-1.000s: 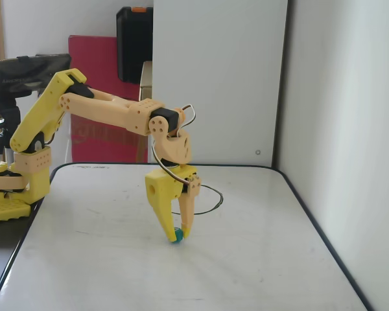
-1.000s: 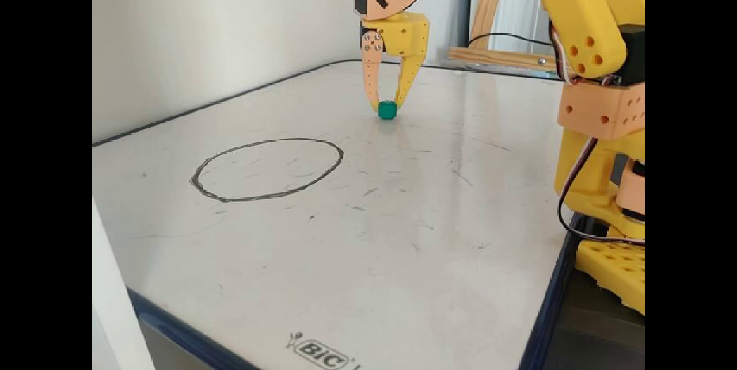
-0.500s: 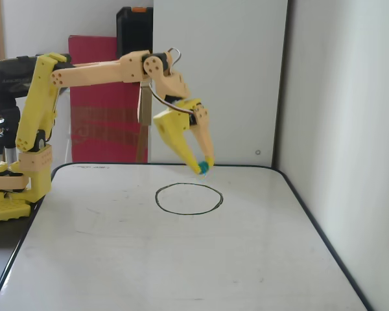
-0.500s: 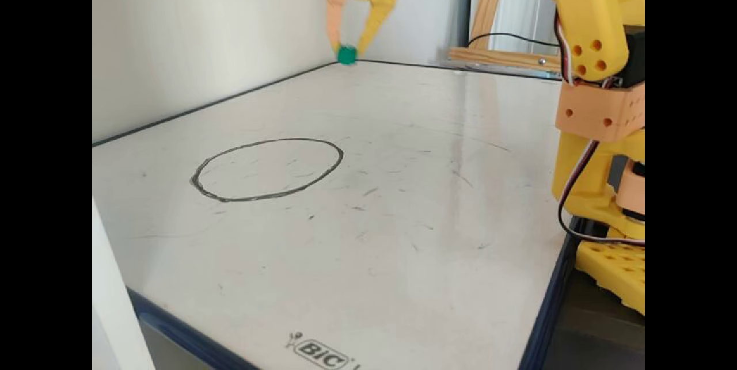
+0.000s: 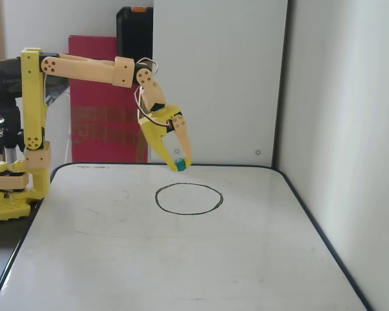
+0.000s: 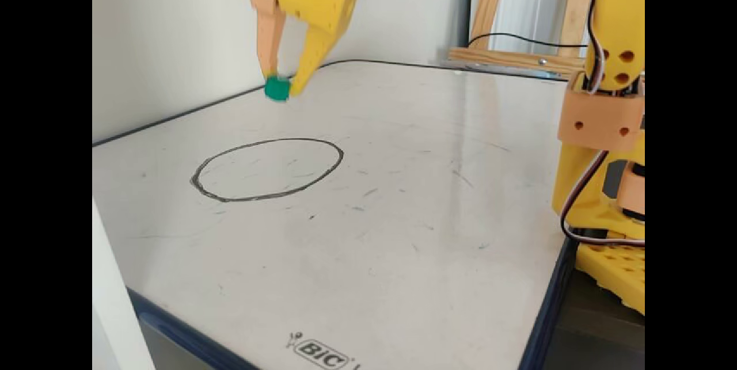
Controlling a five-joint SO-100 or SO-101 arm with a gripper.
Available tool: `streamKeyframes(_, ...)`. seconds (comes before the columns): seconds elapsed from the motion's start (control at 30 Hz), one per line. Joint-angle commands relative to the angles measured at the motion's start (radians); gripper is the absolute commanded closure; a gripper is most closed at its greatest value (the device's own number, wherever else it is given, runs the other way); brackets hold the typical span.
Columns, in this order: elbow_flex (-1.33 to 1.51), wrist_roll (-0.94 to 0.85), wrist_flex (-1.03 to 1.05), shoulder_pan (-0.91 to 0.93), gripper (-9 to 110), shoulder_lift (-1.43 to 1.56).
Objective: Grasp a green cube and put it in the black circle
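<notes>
A small green cube (image 5: pixel 180 164) (image 6: pixel 276 88) is pinched between the tips of my yellow and tan gripper (image 5: pixel 181 162) (image 6: pixel 278 83). The gripper is shut on it and holds it in the air above the whiteboard. The black circle (image 5: pixel 188 197) (image 6: pixel 268 169) is drawn on the whiteboard. In a fixed view the cube hangs just beyond the circle's far edge (image 5: pixel 181 184). In the other fixed view the cube is above and behind the circle, toward the wall. The inside of the circle holds nothing.
The whiteboard (image 5: pixel 181 259) (image 6: pixel 403 214) has a dark rim and a white wall along one side (image 5: pixel 350 129) (image 6: pixel 173 30). The arm's yellow base (image 5: pixel 13 188) (image 6: pixel 610 174) stands at the board's edge. A red box (image 5: pixel 97 97) stands behind the board.
</notes>
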Motion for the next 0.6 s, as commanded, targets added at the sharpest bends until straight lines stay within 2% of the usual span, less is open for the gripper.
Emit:
streamKeyframes(0.0,-0.014,0.051,-0.046,0.003,101,-0.034)
streamKeyframes(0.3,-0.233,0.055,0.021,0.017,101,-0.284)
streamKeyframes(0.57,-0.267,0.049,0.041,0.026,101,-0.302)
